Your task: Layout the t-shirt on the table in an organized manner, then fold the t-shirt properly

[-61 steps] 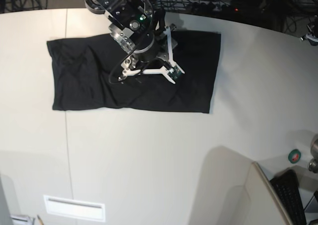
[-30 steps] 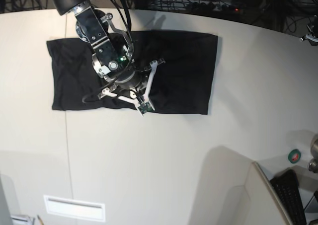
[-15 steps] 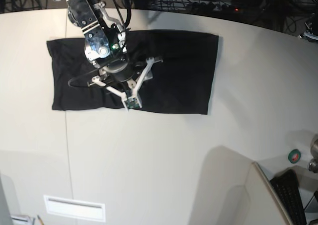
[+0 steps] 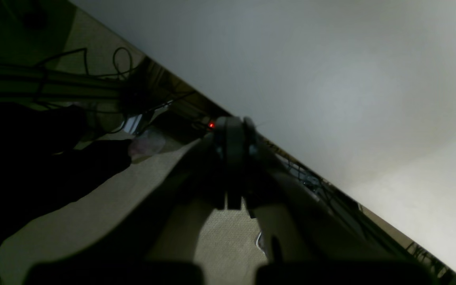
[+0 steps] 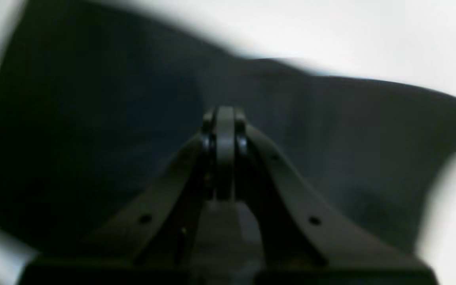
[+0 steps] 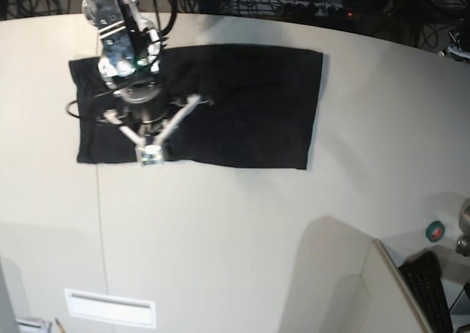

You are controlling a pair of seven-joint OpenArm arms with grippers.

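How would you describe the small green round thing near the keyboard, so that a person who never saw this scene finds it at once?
Start from the wide off-white table and follow it to its lower right corner in the base view, far from the black t-shirt. There a black keyboard lies slanted at the picture's edge. Just above it sits the small green round object, the only green thing in view.

The base view is evenly lit and sharp — the left wrist view is partly dim, the right one heavily blurred at its edges.
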